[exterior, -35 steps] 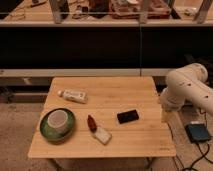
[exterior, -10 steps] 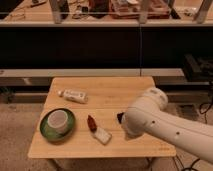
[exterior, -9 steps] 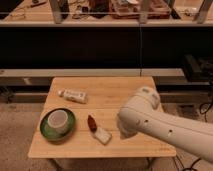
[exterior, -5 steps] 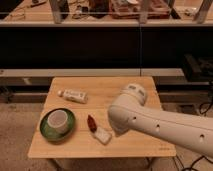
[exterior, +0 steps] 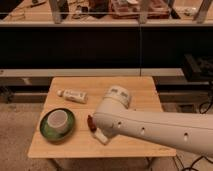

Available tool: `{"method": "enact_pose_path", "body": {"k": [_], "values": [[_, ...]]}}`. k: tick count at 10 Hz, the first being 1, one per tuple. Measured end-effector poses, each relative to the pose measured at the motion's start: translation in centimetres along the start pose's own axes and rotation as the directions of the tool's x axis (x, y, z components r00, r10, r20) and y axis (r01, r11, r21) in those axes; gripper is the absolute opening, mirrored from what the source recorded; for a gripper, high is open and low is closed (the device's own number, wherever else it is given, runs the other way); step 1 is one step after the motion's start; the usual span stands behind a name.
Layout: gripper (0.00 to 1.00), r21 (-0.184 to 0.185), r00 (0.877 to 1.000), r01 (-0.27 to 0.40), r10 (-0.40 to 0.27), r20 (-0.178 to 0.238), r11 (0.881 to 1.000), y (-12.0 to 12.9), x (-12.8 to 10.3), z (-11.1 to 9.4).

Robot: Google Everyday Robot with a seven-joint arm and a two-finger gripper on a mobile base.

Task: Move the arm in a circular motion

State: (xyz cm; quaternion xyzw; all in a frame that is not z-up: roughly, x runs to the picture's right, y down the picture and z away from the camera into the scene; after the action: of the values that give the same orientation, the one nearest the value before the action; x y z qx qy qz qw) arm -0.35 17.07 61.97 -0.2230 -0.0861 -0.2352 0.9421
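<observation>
The arm (exterior: 150, 127) is glossy white and smooth, like moulded plastic; its gripper is hidden from view. The surface (exterior: 142, 90) is pale wood with a matt finish. 1 green plate (exterior: 45, 134) looks glazed and shiny, the cup (exterior: 57, 120) on it smooth and pale. The white tube (exterior: 72, 94) looks like plastic.

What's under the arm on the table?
Poking out from under the arm: a small red object and a white piece. The rest of the table beneath it is covered. The gripper is not in view.
</observation>
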Motion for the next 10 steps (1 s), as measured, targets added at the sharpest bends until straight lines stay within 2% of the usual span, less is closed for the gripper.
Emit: {"method": "enact_pose_path", "body": {"k": [2,3,4,7,10], "values": [[0.6,0.008,1.0,0.022,-0.022,0.004,1.0,-1.2,-1.8,0.2],[0.72,0.022,1.0,0.021,-0.022,0.016,1.0,-1.6,-1.7,0.2],[0.77,0.031,0.999,0.025,-0.026,0.024,0.999,-2.1,-1.2,0.4],[0.8,0.063,0.998,0.039,-0.042,0.042,0.997,-6.3,1.3,1.4],[0.8,0.098,0.996,0.054,-0.061,0.069,0.994,-13.0,5.4,3.0]]}}
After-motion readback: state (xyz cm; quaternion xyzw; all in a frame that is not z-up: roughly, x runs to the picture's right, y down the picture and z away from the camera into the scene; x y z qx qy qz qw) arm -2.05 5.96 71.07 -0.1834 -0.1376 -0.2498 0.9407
